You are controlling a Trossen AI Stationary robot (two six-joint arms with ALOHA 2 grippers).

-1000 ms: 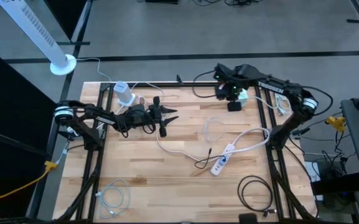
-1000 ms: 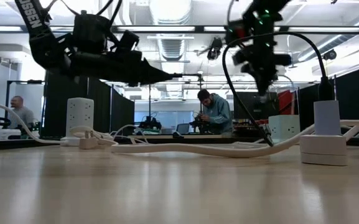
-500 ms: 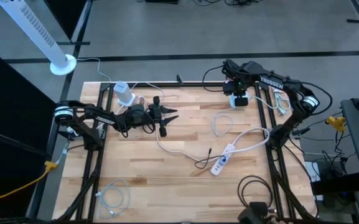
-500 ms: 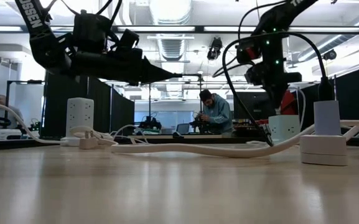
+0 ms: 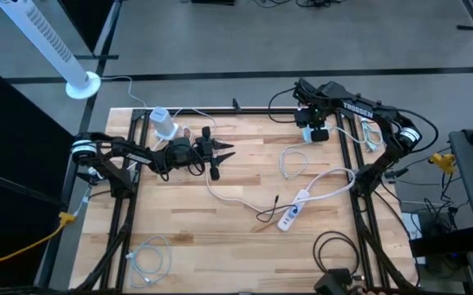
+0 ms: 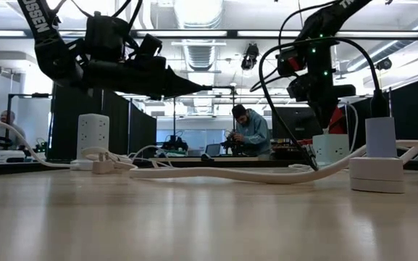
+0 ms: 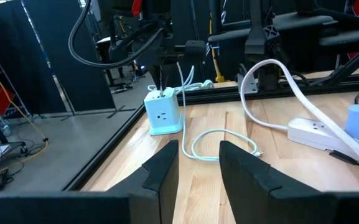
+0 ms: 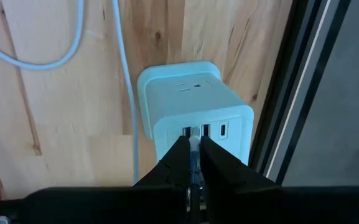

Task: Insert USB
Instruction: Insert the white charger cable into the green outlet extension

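Note:
A light-blue charger cube (image 8: 195,99) stands on its base at the table's far right corner, its row of USB ports (image 8: 211,130) facing up; it also shows in the left wrist view (image 7: 164,113). My right gripper (image 8: 193,163) hangs straight above it (image 5: 316,131), shut on a white USB plug (image 8: 194,142). The plug's pale cable (image 5: 290,161) lies looped on the wood. My left gripper (image 7: 199,158) hovers open over the table's left middle (image 5: 218,152), touching nothing. My right gripper pinches the white USB plug (image 8: 194,149) between its two fingers, coming from above and pointing down. The plug stands upright along the fingers, its free end at the cube's port row (image 8: 193,132). Whether it sits inside a port, I cannot tell.
A white power strip (image 5: 294,210) with its cord lies right of centre. A white charger cube (image 5: 163,123) stands at the far left, coiled cables lie near the front edge (image 5: 147,259) (image 5: 335,251), and a black frame rail (image 8: 291,93) runs close beside the blue cube. People sit in the room beyond.
My right gripper has moved a little toward the table's right edge and down over the blue cube, carrying the plug. The loose cable loop has dragged along and settled on the wood.

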